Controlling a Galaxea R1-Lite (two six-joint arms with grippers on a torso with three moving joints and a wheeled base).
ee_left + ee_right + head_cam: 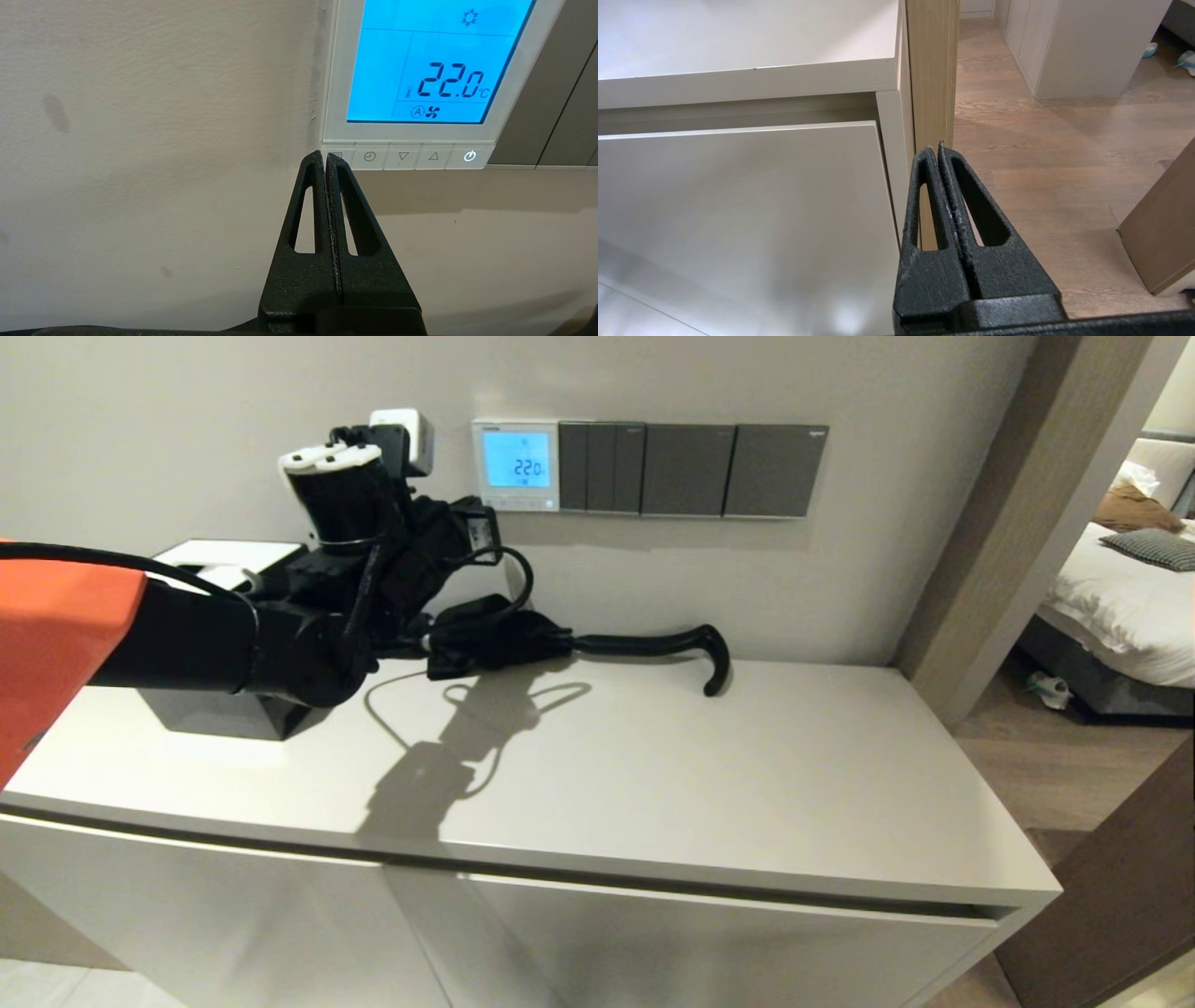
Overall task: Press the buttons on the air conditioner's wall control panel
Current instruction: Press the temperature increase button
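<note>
The air conditioner's wall control panel (515,464) is a small white-framed square on the wall. Its blue screen reads 22.0. In the left wrist view the panel (337,84) fills the upper right. The buttons (404,156) run in a pale row under the screen, and the power button's icon is lit (469,156). My left gripper (325,156) is shut and empty. Its tips are at the panel's lower left corner, over the edge of the leftmost button. In the head view it (481,520) is raised to the wall beside the panel. My right gripper (934,149) is shut and empty, low beside the cabinet.
Dark grey switch plates (691,469) adjoin the panel on its right. A black umbrella (644,644) lies on the cabinet top (700,775) against the wall. A black box (224,714) stands under my left arm. A doorway to a bedroom is at the right.
</note>
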